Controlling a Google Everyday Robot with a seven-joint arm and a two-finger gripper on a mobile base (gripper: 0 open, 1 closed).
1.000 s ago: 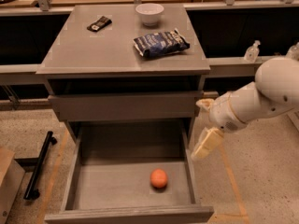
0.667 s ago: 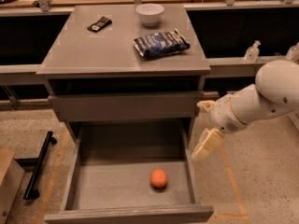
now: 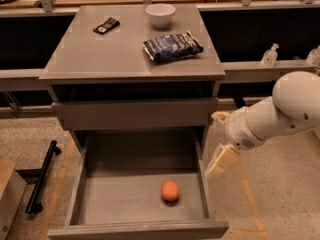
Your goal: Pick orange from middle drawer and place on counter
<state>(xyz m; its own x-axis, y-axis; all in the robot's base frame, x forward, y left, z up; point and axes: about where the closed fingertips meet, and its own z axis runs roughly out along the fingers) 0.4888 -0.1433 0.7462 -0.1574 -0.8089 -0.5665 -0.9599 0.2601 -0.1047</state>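
The orange (image 3: 170,191) lies on the floor of the middle drawer (image 3: 92,204), which is pulled out wide open, right of its centre and toward the front. My gripper (image 3: 220,139) is just outside the drawer's right wall, above floor level and to the right of the orange. It is open and empty, with one pale finger up and one down. The counter (image 3: 110,54) is the grey top of the cabinet above.
On the counter stand a white bowl (image 3: 160,14), a dark blue snack bag (image 3: 172,46) and a small dark packet (image 3: 106,25). A closed grey drawer front (image 3: 135,113) sits above the open drawer. A black bar (image 3: 42,176) lies on the floor at left. Bottles (image 3: 270,55) stand on the right shelf.
My gripper has sunk slightly beside the drawer's right wall. The orange and the drawer have not moved.
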